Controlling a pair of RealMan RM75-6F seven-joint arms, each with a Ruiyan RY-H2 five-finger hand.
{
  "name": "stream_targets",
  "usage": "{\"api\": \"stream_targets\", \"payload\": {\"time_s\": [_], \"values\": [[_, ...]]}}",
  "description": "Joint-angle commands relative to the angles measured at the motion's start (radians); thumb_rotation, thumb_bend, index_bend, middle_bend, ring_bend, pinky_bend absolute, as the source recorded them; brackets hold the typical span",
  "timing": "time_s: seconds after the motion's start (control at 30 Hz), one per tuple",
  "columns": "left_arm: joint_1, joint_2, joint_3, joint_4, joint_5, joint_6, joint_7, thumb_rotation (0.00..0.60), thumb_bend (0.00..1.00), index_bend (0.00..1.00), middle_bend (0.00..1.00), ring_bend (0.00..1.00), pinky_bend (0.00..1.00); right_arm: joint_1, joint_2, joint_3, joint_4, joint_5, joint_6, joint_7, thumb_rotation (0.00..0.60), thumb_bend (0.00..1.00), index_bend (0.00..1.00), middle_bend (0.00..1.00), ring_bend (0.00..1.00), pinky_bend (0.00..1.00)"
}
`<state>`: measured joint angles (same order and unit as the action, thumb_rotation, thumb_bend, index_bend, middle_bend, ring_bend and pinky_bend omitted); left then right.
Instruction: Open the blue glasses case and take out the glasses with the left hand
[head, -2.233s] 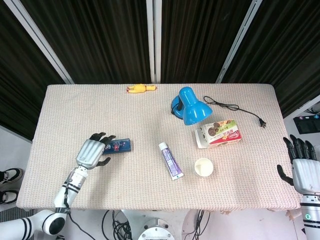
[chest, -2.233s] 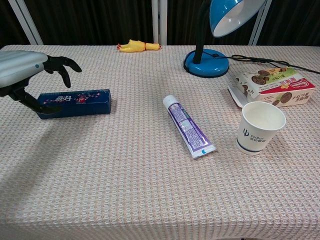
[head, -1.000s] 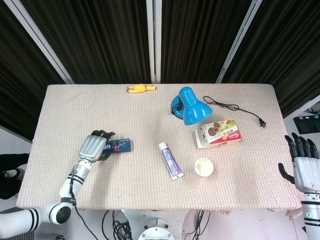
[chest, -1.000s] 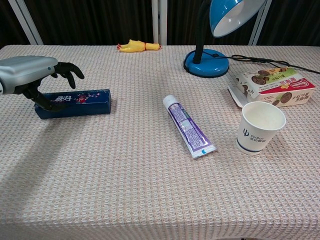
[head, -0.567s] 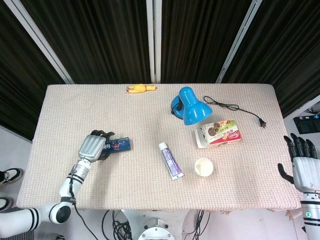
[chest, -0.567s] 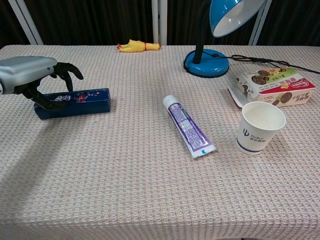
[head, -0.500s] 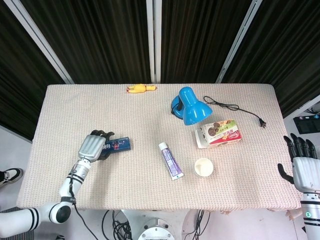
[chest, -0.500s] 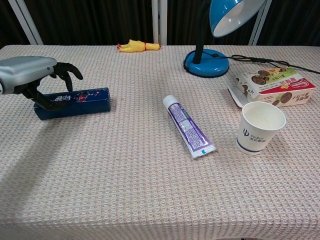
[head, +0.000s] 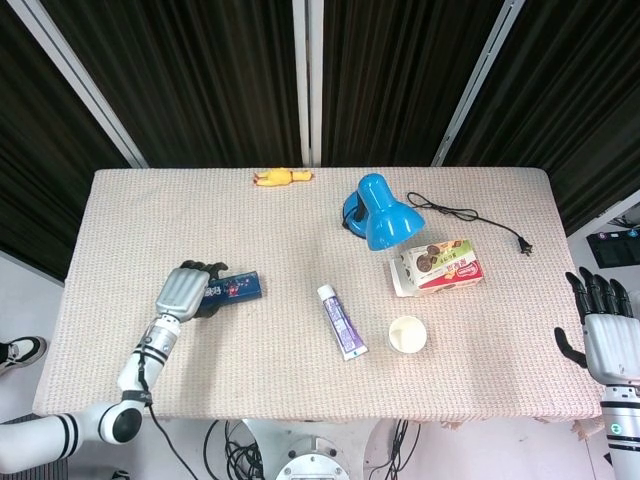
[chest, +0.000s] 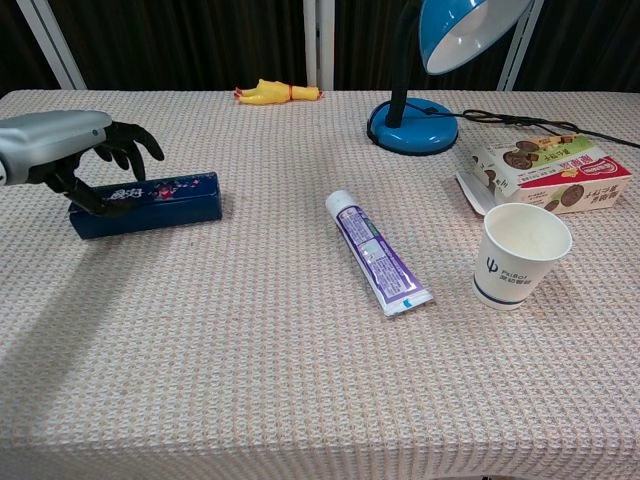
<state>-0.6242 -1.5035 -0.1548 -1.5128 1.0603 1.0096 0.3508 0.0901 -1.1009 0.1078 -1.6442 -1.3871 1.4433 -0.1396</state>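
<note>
From the head view, we look down on a beige woven surface (head: 300, 250). Our left hand (head: 183, 291) rests over the left end of the blue glasses case (head: 232, 288), which lies closed near the left edge, its long side running left to right. The dark fingers (head: 212, 270) curl over the case's far edge. Our right hand (head: 610, 335) hangs off the surface at the lower right, fingers spread and holding nothing. Also here are a blue lamp (head: 380, 212) with its cord, a small yellow toy (head: 281, 177) at the far edge, a snack box (head: 440, 266), a tube (head: 341, 321) and a paper cup (head: 407, 334), all well apart from the case.

From the chest view, the case (chest: 150, 203) sits flat with its lid down. The left hand (chest: 70, 150) drapes over its left end, with fingers (chest: 130, 148) hooked behind the top and the thumb against the front face, so the hand seems to grip that end. We cannot tell how firm the grip is.

We judge the opening step is just beginning: the lid is not yet lifted and no glasses show. The next move likely calls for prying the lid upward without sliding the light case along the cloth.
</note>
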Motion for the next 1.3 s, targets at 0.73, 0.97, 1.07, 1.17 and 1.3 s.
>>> {"api": "stream_targets", "payload": {"time_s": [0.73,0.97,1.07,1.17,1.3], "values": [[-0.014,0.061,-0.059,-0.03,-0.116,-0.141,-0.225,0.6,0.53,0.28,0.65,0.35,0.3,0.003,-0.005,0.0,0.005,-0.006,0.006,-0.003,0.6,0.31,0.0,0.0,0.0,0.0],[-0.038,0.097,-0.08,-0.044,-0.195,-0.209,-0.264,0.6,0.53,0.28,0.65,0.35,0.34,0.005,-0.005,0.0,0.001,-0.008,0.005,-0.01,0.6,0.31,0.0,0.0,0.0,0.0],[-0.053,0.104,-0.084,-0.032,-0.236,-0.228,-0.265,0.6,0.53,0.28,0.63,0.35,0.39,0.008,-0.005,0.0,-0.001,-0.007,0.001,-0.014,0.6,0.31,0.0,0.0,0.0,0.0],[-0.059,0.095,-0.082,-0.009,-0.242,-0.222,-0.265,0.6,0.53,0.27,0.54,0.32,0.39,0.01,-0.006,-0.002,-0.002,-0.005,-0.005,-0.021,0.6,0.31,0.0,0.0,0.0,0.0],[-0.065,0.066,-0.071,0.042,-0.213,-0.2,-0.259,0.6,0.53,0.24,0.37,0.2,0.33,0.015,-0.009,-0.003,-0.003,-0.003,-0.014,-0.03,0.6,0.31,0.0,0.0,0.0,0.0]]}}
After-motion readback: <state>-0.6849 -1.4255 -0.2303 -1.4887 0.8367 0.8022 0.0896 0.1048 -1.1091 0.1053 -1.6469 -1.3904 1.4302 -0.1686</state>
